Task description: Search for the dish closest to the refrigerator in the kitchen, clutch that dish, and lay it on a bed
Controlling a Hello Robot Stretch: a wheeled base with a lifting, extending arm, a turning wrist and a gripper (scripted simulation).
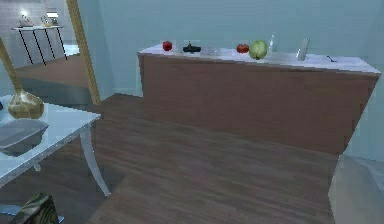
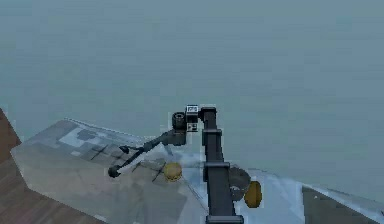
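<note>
Currently arm (image 2: 212,170) reaches across pale worktop (image 2: 65,165), yellowish blob (image 2: 172,171) near the jaws; cannot tell whether jaws hold anything.

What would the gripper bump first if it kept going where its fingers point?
Probably the pale surface: the gripper slants down toward it, with nothing else in line, though depth is unclear.

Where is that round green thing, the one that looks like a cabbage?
The round green thing sits on the long counter, a little right of the forward view's middle, with a small red fruit just to its left.
</note>
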